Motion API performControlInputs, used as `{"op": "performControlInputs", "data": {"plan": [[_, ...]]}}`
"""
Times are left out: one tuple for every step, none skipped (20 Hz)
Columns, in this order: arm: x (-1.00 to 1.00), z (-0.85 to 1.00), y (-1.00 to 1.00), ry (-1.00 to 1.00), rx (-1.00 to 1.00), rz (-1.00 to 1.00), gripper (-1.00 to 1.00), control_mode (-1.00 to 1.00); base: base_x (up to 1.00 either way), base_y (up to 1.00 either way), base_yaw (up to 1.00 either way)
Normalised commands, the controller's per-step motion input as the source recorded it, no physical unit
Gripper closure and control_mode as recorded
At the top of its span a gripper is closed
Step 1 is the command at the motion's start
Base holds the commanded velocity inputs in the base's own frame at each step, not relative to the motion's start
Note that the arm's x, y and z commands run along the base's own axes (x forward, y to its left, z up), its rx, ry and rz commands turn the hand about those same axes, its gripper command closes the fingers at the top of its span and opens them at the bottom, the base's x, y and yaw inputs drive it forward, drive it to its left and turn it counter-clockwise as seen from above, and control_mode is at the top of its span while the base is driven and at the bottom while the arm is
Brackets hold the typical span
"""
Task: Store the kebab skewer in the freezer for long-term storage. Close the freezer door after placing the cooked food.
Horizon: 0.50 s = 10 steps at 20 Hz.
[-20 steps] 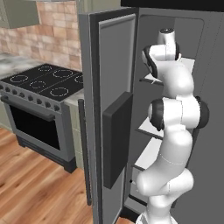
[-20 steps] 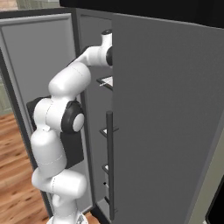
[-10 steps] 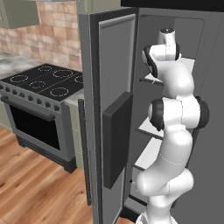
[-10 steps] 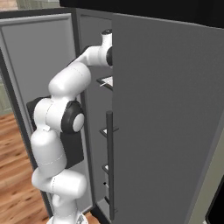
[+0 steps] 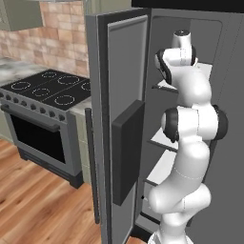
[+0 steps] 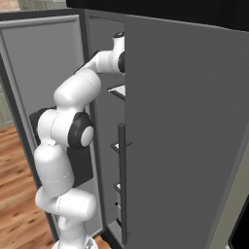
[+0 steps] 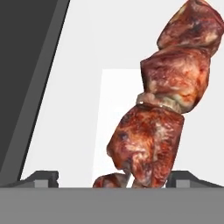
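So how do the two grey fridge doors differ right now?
The tall grey freezer door with the black rectangular panel stands swung wide open, while the plain grey fridge door covers its compartment. The freezer door carries that dark panel; the fridge door's face is bare. Both are tall, grey, and have a long dark vertical bar handle.

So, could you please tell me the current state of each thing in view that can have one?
freezer door: swung wide open.
freezer: open, the arm reaching in at an upper shelf.
kebab skewer: over a white shelf, between the fingertips with space on either side.
gripper: open, tips standing wide apart.
fridge door: shut.
stove: oven door shut.
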Motion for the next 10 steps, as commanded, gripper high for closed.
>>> {"op": "performControlInputs", "data": {"plan": [[0.00, 0.00, 0.00, 0.00, 0.00, 0.00, -1.00, -1.00, 0.00, 0.00, 0.00], [0.00, 0.00, 0.00, 0.00, 0.00, 0.00, -1.00, -1.00, 0.00, 0.00, 0.00], [0.00, 0.00, 0.00, 0.00, 0.00, 0.00, -1.00, -1.00, 0.00, 0.00, 0.00], [0.00, 0.00, 0.01, 0.00, 0.00, 0.00, -1.00, -1.00, 0.00, 0.00, 0.00], [0.00, 0.00, 0.04, 0.00, 0.00, 0.00, -1.00, -1.00, 0.00, 0.00, 0.00], [-0.01, 0.00, 0.10, 0.00, 0.00, 0.00, -1.00, -1.00, 0.00, 0.00, 0.00], [-0.07, 0.00, 0.11, 0.00, 0.00, 0.00, -1.00, -1.00, 0.00, 0.00, 0.00], [-0.19, 0.00, 0.10, 0.00, 0.00, 0.00, -1.00, -1.00, 0.00, 0.00, 0.00], [-0.26, 0.00, 0.10, 0.00, 0.00, 0.00, -1.00, -1.00, 0.00, 0.00, 0.00], [-0.29, 0.00, 0.07, 0.00, 0.00, 0.00, -1.00, -1.00, 0.00, 0.00, 0.00]]}}
